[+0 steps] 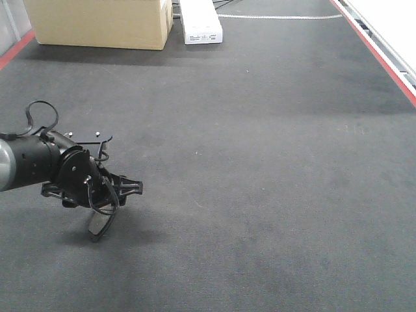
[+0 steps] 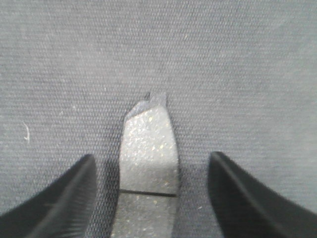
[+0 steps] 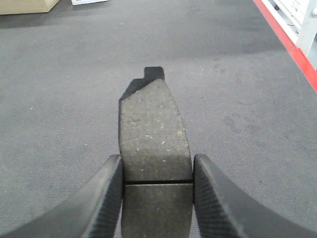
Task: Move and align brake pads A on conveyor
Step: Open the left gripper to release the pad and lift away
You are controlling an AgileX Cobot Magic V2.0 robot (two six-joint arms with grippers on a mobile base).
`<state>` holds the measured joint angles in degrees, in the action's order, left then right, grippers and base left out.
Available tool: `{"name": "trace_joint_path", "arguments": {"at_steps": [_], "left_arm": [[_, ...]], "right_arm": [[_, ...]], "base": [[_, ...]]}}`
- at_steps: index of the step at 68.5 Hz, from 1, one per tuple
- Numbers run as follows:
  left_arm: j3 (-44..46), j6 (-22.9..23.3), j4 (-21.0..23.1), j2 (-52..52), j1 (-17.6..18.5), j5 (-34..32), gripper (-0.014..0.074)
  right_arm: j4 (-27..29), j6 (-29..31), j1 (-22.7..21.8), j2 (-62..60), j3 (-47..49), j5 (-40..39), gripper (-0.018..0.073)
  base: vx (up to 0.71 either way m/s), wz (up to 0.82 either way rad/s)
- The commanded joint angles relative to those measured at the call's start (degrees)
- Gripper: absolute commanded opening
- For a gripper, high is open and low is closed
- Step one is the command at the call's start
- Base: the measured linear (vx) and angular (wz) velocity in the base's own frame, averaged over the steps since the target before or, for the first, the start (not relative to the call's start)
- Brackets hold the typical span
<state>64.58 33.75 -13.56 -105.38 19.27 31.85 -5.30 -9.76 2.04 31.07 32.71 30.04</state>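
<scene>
One brake pad A (image 2: 148, 163), speckled grey with a thin groove across it, lies on the dark conveyor (image 2: 237, 74). My left gripper (image 2: 151, 157) is open around it, with a gap on each side between the fingers and the pad. In the front view this gripper (image 1: 103, 214) hangs low at the left, and the pad (image 1: 99, 226) shows just under it. My right gripper (image 3: 157, 158) is shut on a second brake pad A (image 3: 152, 124). Its fingers press both long edges at the groove, and the pad points forward above the conveyor (image 3: 64, 99). The front view does not show the right arm.
A cardboard box (image 1: 97, 23) and a white box (image 1: 200, 23) stand at the far end of the belt. A red edge strip (image 1: 383, 58) runs along the right side, with a pale frame beyond it. The same strip (image 3: 292, 47) shows in the right wrist view.
</scene>
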Motion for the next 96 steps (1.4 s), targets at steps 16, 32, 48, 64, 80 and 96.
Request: {"name": "trace_joint_path", "arguments": {"at_steps": [16, 32, 48, 64, 80, 96], "left_arm": [[-0.90, 0.70, -2.23, 13.25, 0.07, -5.27, 0.0489], [-9.89, 0.25, -3.68, 28.54, 0.07, -8.91, 0.0461], [-18.21, -0.15, -4.93, 44.22, 0.07, -8.08, 0.0341], [-25.25, -0.15, -5.00, 57.93, 0.07, -5.72, 0.0134], [-30.70, -0.15, -4.95, 68.90, 0.07, -3.23, -0.0008], [-32.30, -0.15, -4.88, 75.46, 0.07, -1.75, -0.0008]], "right_arm": [[-0.28, 0.34, -0.25, 0.09, 1.74, -5.07, 0.0033], [-0.28, 0.34, -0.25, 0.09, 1.74, -5.13, 0.0033], [-0.28, 0.34, -0.25, 0.09, 1.74, -5.13, 0.0033], [-0.28, 0.34, -0.25, 0.09, 1.74, -5.13, 0.0033], [-0.28, 0.34, -0.25, 0.09, 1.74, -5.05, 0.0033], [-0.28, 0.34, -0.25, 0.09, 1.74, -5.05, 0.0033]], "base": [[0.00, 0.00], [0.00, 0.00], [0.00, 0.00], [0.00, 0.00], [0.00, 0.00], [0.00, 0.00]]}}
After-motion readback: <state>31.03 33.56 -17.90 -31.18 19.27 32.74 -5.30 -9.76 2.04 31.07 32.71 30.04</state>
